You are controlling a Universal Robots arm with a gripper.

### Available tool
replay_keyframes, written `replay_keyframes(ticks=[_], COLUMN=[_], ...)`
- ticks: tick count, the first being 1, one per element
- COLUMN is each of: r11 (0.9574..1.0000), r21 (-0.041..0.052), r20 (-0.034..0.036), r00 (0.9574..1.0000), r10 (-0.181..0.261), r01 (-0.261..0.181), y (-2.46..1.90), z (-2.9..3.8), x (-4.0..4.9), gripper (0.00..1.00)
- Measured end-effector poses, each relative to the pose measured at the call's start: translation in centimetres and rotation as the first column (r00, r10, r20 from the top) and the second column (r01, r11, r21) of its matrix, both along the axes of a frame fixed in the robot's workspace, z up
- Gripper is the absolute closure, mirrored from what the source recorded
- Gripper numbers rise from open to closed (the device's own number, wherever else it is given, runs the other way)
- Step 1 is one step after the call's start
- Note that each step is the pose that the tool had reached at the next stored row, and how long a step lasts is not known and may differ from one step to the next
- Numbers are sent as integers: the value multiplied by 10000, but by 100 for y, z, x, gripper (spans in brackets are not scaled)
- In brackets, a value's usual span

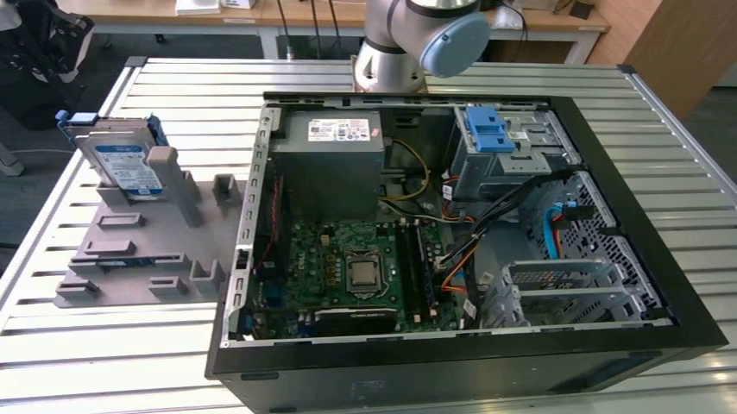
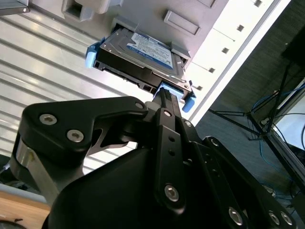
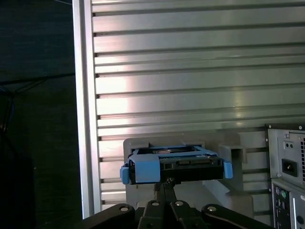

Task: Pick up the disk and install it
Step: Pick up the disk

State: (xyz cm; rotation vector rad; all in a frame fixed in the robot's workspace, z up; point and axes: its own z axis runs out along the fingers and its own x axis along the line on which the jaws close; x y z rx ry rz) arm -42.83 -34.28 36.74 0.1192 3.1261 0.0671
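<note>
Tool, fingers together and empty, points straight at the disk ahead. Disk stands on edge in grey holder on tabletop, outside the computer case, long edge crosswise to approach.

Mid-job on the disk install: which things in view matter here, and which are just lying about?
In the job:
- disk, standing in the grey fixture
- gripper, pointing at the disk in both wrist views
- empty grey cage at the case's lower right, probably the disk's bay

Lying about:
- power-supply box
- motherboard
- cables
</note>
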Motion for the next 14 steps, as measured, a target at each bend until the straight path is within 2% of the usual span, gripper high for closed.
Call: replay_keyframes(ticks=[14], r11=[9995], r21=[0], r20=[-1], r00=[9995], r10=[302], r01=[-302], y=[0], z=[0], x=[-2], gripper=[89])
